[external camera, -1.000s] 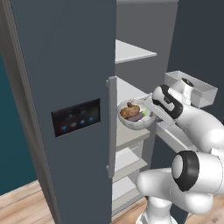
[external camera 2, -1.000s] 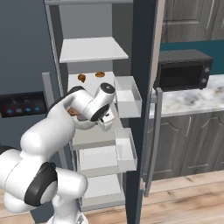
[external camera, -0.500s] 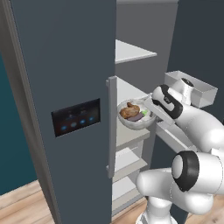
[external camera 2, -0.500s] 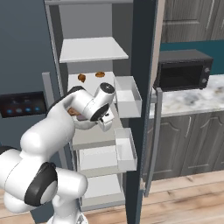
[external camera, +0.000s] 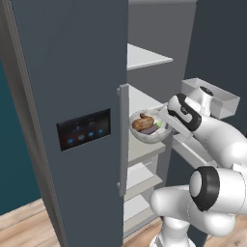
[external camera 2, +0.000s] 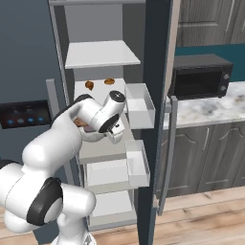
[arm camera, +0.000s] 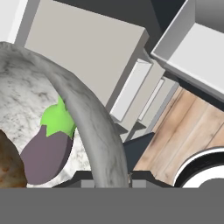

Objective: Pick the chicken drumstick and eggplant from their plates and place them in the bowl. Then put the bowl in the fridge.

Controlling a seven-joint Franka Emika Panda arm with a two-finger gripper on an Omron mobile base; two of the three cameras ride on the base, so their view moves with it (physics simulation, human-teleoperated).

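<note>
So the tool (external camera: 164,126) is clamped on the near rim of the bowl (external camera: 150,136), with the chicken drumstick (external camera: 143,123) and eggplant (arm camera: 47,153) already sitting inside. What matters now: the fridge (external camera: 87,96) shelf (external camera: 142,152) lies just under and ahead of the tool, past the bowl, so my guess is it goes forward and down. Fingertips are buried behind the rim in the hand view, and the drumstick is cut off at the edge there. Can't tell if the bowl is touching the shelf yet.
</note>
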